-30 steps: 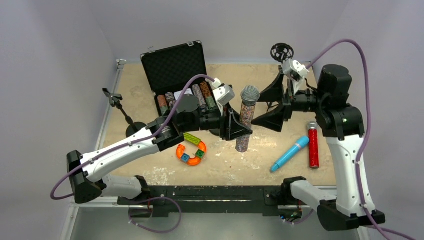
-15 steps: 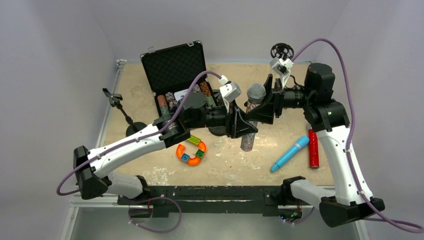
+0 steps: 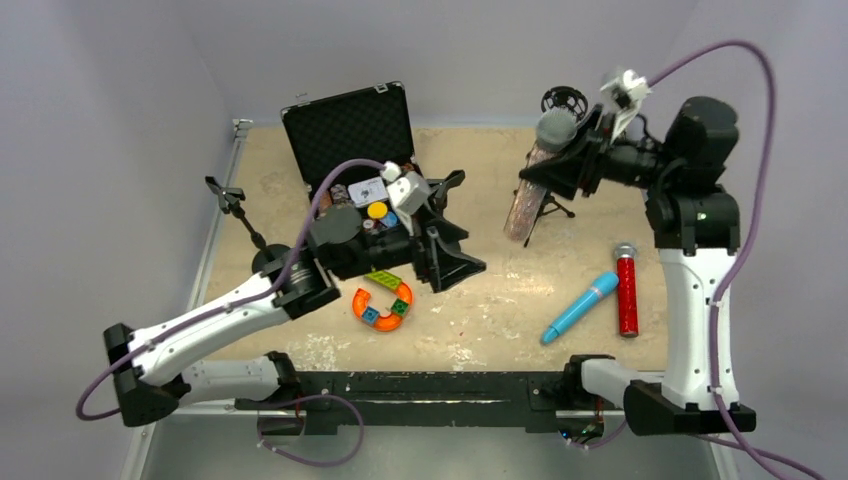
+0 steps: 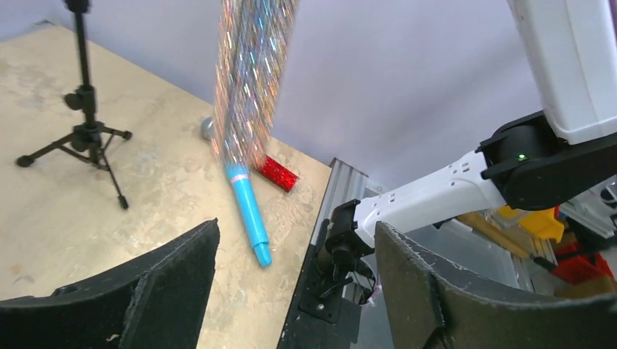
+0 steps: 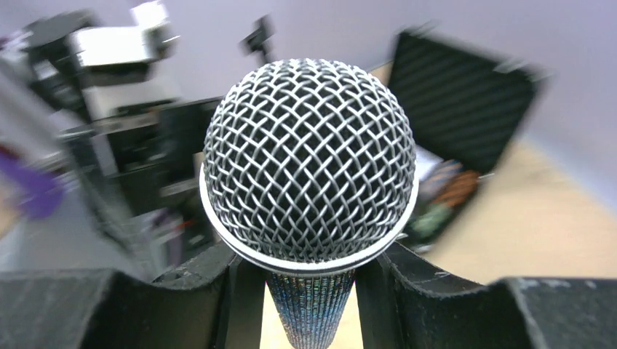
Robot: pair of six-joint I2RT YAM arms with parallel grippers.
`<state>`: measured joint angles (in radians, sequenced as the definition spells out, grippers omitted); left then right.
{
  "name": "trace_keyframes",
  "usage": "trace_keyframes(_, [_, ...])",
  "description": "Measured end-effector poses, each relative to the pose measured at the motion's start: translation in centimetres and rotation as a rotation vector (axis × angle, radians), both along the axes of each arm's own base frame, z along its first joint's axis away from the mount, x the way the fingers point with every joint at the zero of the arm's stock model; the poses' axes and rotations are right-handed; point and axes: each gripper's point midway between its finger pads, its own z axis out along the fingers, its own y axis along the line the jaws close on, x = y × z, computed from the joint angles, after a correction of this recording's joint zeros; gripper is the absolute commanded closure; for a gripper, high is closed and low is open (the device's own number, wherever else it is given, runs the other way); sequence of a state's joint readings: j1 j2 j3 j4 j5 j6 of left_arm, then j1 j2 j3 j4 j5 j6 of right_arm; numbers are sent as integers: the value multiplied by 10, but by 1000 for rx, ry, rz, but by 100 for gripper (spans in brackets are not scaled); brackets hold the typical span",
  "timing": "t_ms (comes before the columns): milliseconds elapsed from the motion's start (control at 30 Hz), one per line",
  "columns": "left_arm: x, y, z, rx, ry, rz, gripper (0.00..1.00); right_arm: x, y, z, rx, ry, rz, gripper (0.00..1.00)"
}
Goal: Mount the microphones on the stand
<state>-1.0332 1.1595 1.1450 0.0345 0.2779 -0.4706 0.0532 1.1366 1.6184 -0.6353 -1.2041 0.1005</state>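
Right wrist view blurs beyond the silver-pink microphone (image 5: pixel 309 160) clenched in the right claw (image 5: pixel 309 302); left claw (image 4: pixel 295 276) gapes.

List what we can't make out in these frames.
- Right wrist view: everything behind the silver-pink microphone is blurred; no stand identifiable.
- Left wrist view: that microphone is blurred, its head cut off by the top edge; the red microphone is partly hidden behind it.
- Top view: case contents too small, partly covered by the left arm.
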Motion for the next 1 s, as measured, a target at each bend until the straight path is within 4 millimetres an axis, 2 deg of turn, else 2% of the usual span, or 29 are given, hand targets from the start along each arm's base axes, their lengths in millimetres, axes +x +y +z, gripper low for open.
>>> trace_keyframes(133, [-10,48,14,-67,-34,91,14,50,-33,45,-24,-180,-253,100])
trace_keyframes(233, [-18,83,15,-104,-45,158,13,92,-57,69,-15,-275,-458,100])
trace_keyframes(300, [-20,99,7,-108,-35,196,13,118,-72,77,4,-299,-580,100])
trace_keyframes(367, [-21,115,-13,-90,-5,243,13,148,-90,87,28,-311,-710,100])
trace_keyframes(433, [-20,124,-29,-67,18,275,12,178,-108,99,50,-324,-825,100])
trace_keyframes(567, [-16,142,-59,-7,61,350,10,225,-142,116,88,-341,-1024,100])
trace_keyframes(700, [-12,152,-63,8,65,402,10,252,-163,111,98,-323,-1157,100])
trace_keyframes(1000, [-6,155,-77,64,76,438,10,280,-168,91,93,-303,-1228,100])
